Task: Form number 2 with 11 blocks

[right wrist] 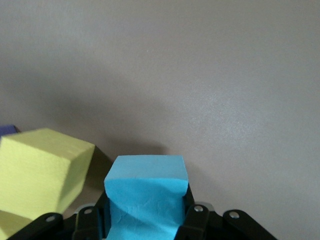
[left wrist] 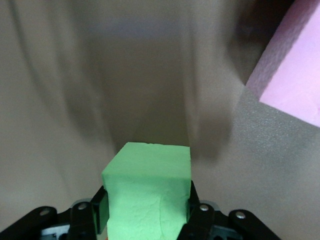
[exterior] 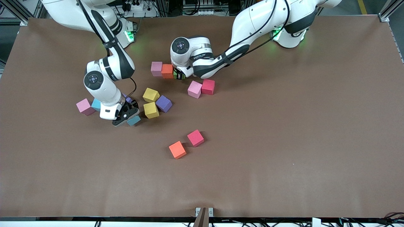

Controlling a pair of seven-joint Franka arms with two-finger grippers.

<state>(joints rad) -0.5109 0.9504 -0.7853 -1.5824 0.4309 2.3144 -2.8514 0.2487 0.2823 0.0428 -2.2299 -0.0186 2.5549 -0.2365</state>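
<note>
Left gripper (exterior: 178, 75), from the front, is setting a matte green foam cube (exterior: 177, 75) beside an orange foam cube (exterior: 167, 71) and a pale pink foam cube (exterior: 156, 68), starting the number 2's row; ten more are lying scattered. Right gripper (exterior: 126, 116) is working at a light blue foam cube (exterior: 134, 120).

Left wrist view: fingers (left wrist: 100, 210) are clamping the green cube.

Right wrist view: fingers (right wrist: 196, 220) are squeezing the blue cube beside a yellow foam cube (right wrist: 40, 172).
</note>
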